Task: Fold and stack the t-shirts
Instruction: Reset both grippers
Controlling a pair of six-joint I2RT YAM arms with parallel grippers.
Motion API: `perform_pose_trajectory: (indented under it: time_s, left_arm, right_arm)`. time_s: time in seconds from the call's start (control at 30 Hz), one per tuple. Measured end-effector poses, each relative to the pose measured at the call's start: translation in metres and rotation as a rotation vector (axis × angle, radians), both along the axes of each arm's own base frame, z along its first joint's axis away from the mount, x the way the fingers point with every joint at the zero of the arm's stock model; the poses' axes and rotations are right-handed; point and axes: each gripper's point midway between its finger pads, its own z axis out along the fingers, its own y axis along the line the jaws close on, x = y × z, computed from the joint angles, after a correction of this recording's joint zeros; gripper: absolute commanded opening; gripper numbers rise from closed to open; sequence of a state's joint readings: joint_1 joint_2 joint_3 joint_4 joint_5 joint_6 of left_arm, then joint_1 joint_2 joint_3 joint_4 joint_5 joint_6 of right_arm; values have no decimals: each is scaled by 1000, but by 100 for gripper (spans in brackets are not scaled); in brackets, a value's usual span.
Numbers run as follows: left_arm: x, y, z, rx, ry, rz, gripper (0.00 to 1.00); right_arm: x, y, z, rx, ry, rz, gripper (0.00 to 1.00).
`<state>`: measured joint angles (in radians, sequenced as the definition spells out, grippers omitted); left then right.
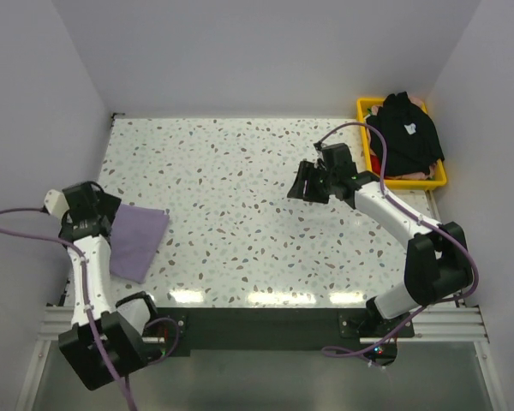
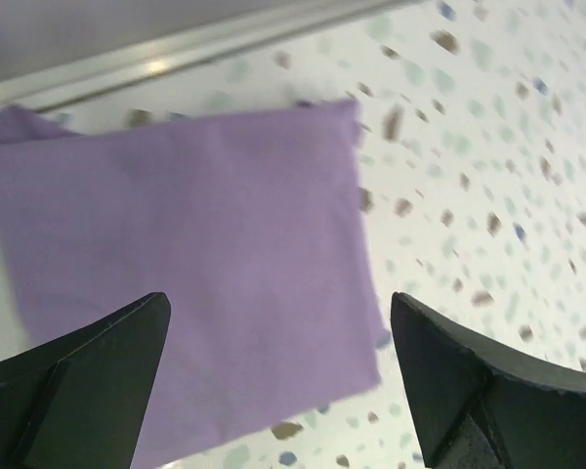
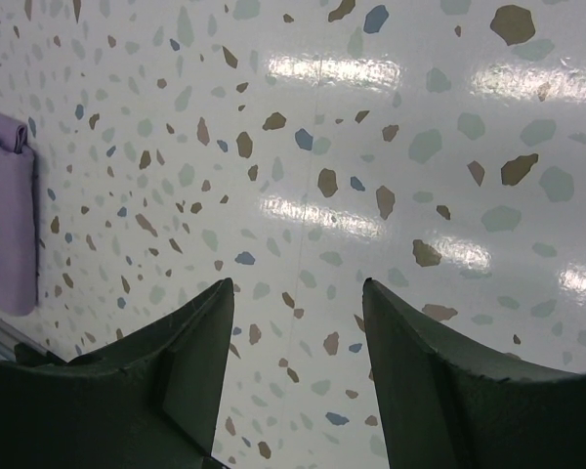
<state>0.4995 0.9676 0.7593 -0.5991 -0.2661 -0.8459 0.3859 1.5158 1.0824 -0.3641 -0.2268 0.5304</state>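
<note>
The folded purple shirt (image 1: 137, 241) lies on the counter (image 1: 240, 231) under the wide-open, empty left claw (image 2: 278, 298). The black shirt (image 1: 409, 133) sits in the basket (image 1: 411, 182), nearest the half-open, empty right claw (image 1: 310, 181).

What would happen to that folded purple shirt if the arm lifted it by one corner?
The purple shirt is thin cloth lying flat in folded layers, so it would likely droop and come unfolded. Pushed across the smooth speckled table, it would probably bunch up rather than slide whole.
</note>
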Motion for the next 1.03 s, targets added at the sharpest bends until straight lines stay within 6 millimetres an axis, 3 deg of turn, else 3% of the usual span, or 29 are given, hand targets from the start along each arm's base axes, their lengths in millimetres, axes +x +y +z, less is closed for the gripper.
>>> perform_pose_trajectory:
  time_s: [0.17, 0.27, 0.47, 0.57, 0.73, 1.03]
  left_arm:
    - [57, -78, 12, 14, -92, -327, 100]
    - [80, -135, 3, 6, -87, -515, 100]
    - [98, -254, -23, 9, -29, -870, 100]
    - [97, -297, -26, 5, -41, -1012, 100]
    - [95, -342, -26, -16, -81, -1195, 100]
    - [94, -384, -8, -102, -190, -1388, 100]
  right_arm:
    - [1, -1, 0, -6, -3, -5, 59]
    - [2, -4, -1, -19, -6, -14, 59]
    - [6, -13, -1, -65, -34, -41, 59]
    - [7, -19, 7, -84, -70, -57, 59]
    - [3, -36, 24, -124, -152, -100, 59]
    - [-14, -63, 40, -173, -238, -166, 59]
